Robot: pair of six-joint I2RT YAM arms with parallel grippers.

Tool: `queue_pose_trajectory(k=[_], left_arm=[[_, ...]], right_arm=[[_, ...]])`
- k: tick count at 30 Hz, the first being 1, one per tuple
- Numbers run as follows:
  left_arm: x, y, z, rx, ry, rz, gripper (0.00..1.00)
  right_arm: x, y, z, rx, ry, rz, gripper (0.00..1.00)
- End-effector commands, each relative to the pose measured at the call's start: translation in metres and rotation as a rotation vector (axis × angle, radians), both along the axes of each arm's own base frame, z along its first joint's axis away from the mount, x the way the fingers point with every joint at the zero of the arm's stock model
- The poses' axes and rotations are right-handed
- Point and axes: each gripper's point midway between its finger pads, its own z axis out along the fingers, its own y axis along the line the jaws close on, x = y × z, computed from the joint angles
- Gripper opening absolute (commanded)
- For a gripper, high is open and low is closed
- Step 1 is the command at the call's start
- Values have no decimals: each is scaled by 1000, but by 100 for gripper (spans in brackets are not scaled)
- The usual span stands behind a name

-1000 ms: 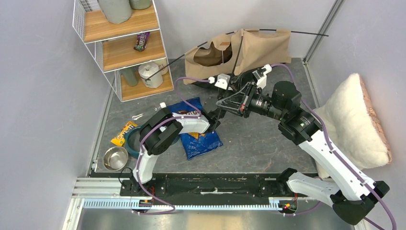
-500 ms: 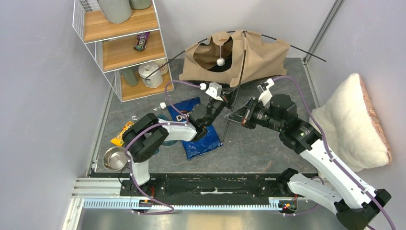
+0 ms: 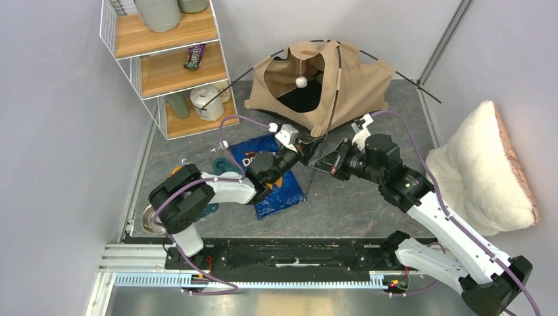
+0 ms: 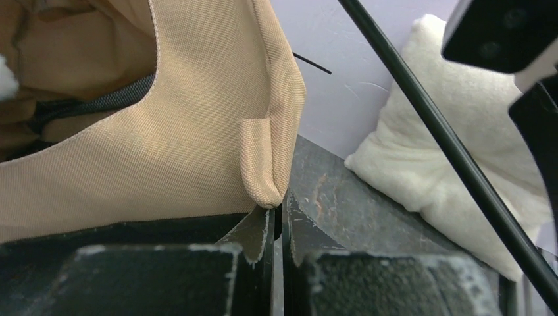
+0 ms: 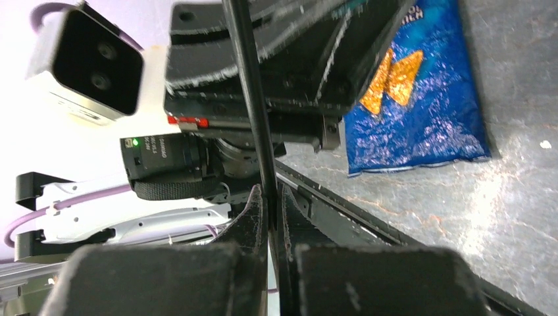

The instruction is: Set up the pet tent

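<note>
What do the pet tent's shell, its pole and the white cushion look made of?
The pet tent: tan woven cloth, matte, canvas-like; weave and stitched hem show up close.
The pole: thin, black, smooth, slight sheen; it bows over the tent, so probably fibreglass or a similar flexible rod, not certain.
The cushion: fluffy white pile, matte; fleece or faux fur by the look.

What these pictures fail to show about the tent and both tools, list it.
- Left wrist view: whether the shut left tool actually pinches the pet tent at its fabric loop; the fingertips cover the contact.
- Right wrist view: the black pole clamped in the right tool runs off the top edge.
- Top view: both grips, crowded under the wrists; the tent's rear, behind its own fabric.
</note>
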Motion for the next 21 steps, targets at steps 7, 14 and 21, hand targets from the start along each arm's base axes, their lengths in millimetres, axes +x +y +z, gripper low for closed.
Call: queue_pose_trajectory(k=[7, 14, 21], left_arm=[[-41, 22, -5, 29, 176, -95, 2], [-53, 40, -31, 88, 287, -78, 2], [-66, 50, -43, 120, 357, -90, 2]], right_arm=[[64, -18, 63, 95, -291, -259, 0], [85, -32, 83, 118, -414, -382, 0], [98, -28, 80, 127, -434, -409, 0]])
